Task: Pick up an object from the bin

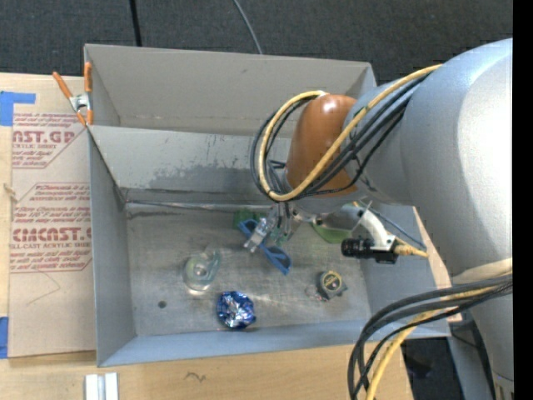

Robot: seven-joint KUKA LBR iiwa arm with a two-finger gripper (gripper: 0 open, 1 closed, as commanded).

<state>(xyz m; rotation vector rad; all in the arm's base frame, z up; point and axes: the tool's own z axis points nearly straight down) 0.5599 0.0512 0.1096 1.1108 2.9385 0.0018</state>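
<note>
My gripper (265,232) is low in the middle of the bin, under the arm's orange cover. It sits right over a blue plastic piece (278,259) whose ends stick out to its left and lower right. Whether the piece is gripped is hidden. A clear plastic cup-like thing (200,270) lies to the left of the gripper. A crumpled blue foil ball (236,309) rests near the front wall. A small round metal part (331,283) lies to the lower right.
A green item (328,231) and a white and black tool with a yellow tip (372,242) lie at the right side of the bin, partly under the arm. Yellow and black cables loop round the wrist.
</note>
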